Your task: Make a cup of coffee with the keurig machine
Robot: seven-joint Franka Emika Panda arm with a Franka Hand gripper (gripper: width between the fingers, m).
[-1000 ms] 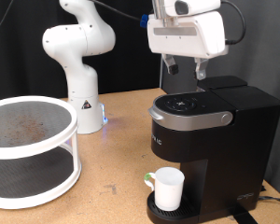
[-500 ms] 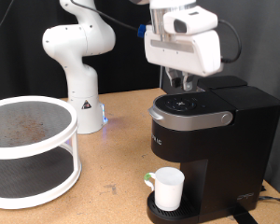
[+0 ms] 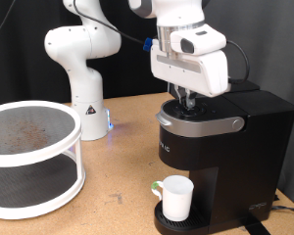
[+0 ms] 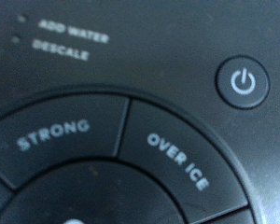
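While the small glossy white mug point(image 3: 176, 198) sits on the round drip tray of the boxy matte black coffee maker point(image 3: 220, 147), the white arm's gripper point(image 3: 190, 102) hangs right at its button panel; jaws' state I cannot tell

one keurig machine point(image 3: 220, 142), one cup point(image 3: 175, 197), one two-tier white rack point(image 3: 34, 157), one gripper point(image 3: 189, 102), one power button point(image 4: 242, 82).

White cup point(image 3: 176, 198) stands upright on the black keurig machine point(image 3: 218, 147) drip tray — lid closed.
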